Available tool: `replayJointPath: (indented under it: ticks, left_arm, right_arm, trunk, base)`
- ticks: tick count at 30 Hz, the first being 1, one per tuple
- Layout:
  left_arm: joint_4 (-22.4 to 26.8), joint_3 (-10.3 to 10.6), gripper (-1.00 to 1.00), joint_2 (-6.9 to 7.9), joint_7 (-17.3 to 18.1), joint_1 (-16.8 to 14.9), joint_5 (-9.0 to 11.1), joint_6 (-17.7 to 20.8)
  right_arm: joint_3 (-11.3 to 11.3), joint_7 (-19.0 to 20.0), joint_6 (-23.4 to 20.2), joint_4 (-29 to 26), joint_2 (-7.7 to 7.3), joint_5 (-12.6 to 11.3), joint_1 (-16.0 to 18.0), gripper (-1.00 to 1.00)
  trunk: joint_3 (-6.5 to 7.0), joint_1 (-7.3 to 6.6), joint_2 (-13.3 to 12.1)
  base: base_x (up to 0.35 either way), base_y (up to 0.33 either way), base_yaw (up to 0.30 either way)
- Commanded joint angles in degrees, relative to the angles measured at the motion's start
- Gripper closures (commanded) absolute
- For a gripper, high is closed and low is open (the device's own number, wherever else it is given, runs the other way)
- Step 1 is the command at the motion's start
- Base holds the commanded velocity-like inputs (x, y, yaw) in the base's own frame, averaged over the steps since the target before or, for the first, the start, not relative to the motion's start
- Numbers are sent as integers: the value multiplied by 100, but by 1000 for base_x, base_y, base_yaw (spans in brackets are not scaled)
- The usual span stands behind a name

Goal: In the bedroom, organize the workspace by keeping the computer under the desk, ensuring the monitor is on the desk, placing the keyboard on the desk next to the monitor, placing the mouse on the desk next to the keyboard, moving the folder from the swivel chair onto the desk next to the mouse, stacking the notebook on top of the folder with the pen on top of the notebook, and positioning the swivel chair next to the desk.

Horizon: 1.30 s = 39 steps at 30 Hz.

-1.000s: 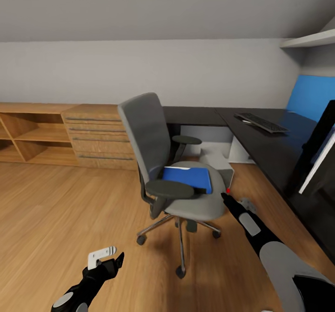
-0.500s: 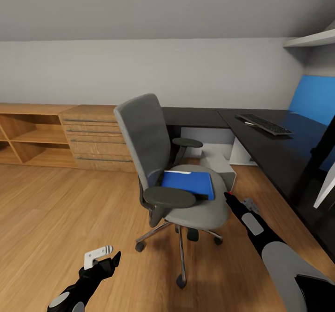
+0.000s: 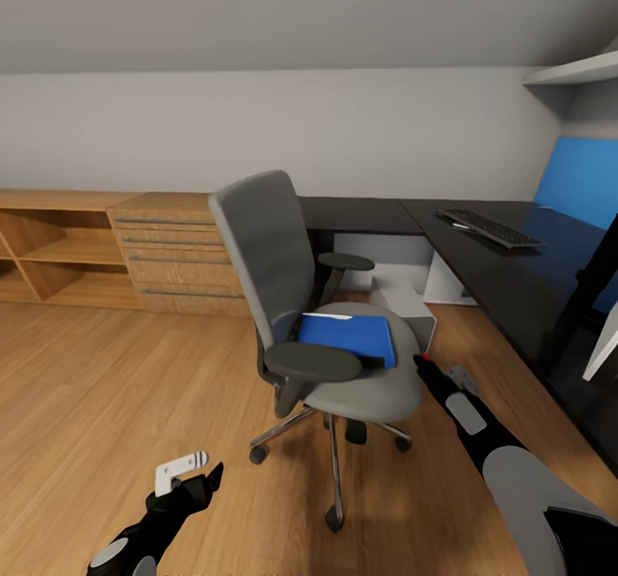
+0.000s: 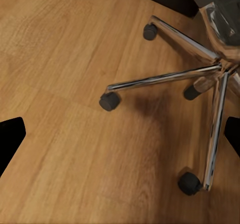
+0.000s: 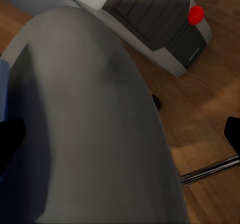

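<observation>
The swivel chair (image 3: pixel 275 258) stands in mid-floor, its seat turned toward the desk (image 3: pixel 506 280). The blue folder (image 3: pixel 348 336) lies flat on the seat, with a dark edge showing beneath its right side. My right gripper (image 3: pixel 421 361) hovers open at the seat's right edge, beside the folder; its wrist view shows the grey seat (image 5: pixel 90 134) and the computer (image 5: pixel 155 23). My left gripper (image 3: pixel 199 471) hangs open low over the floor, left of the chair's silver base (image 4: pixel 210 83). The keyboard (image 3: pixel 487 227) rests on the desk. The monitor (image 3: pixel 601 301) is cut off at the right edge. The computer (image 3: pixel 405 300) stands on the floor behind the chair.
A light-wood dresser (image 3: pixel 176 254) and open shelves (image 3: pixel 51 250) line the back wall at left. A white wall shelf (image 3: pixel 575 69) juts out at upper right. The blue back panel (image 3: pixel 577 185) rises behind the desk. Bare wood floor (image 3: pixel 112 387) spreads to the left of the chair.
The whole view has shifted slightly, so the camera moved; the monitor now sits further right in it. Both arms keep their stance and both grippers stay open.
</observation>
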<state>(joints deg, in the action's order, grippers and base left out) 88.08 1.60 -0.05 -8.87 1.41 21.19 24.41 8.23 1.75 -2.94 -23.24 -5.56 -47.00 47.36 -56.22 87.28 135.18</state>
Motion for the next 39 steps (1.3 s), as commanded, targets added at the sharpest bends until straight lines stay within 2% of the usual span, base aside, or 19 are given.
replayJointPath:
  ticks: [1,13,32,39]
  left_arm:
    - [11,8,-100,0,-50,0,61,19]
    - [16,7,-100,-4,-62,0,61,19]
    - [-23,-11,-100,23,-65,0,44,19]
    - [-27,-11,-100,23,-70,0,44,19]
  right_arm:
    - [30,18,-31,-5,2,-38,2,-100]
    - [30,19,-31,-5,2,-38,2,-100]
    - [30,19,-31,-5,2,-38,2,-100]
    - [30,19,-31,-5,2,-38,2,-100]
  trunk:
    - [-23,22,43]
    - [-238,285,525]
    - [-238,285,525]
    - [-238,285,525]
  base:
    - [0,0,0]
    - [0,0,0]
    - [56,25,1]
    - [5,2,176]
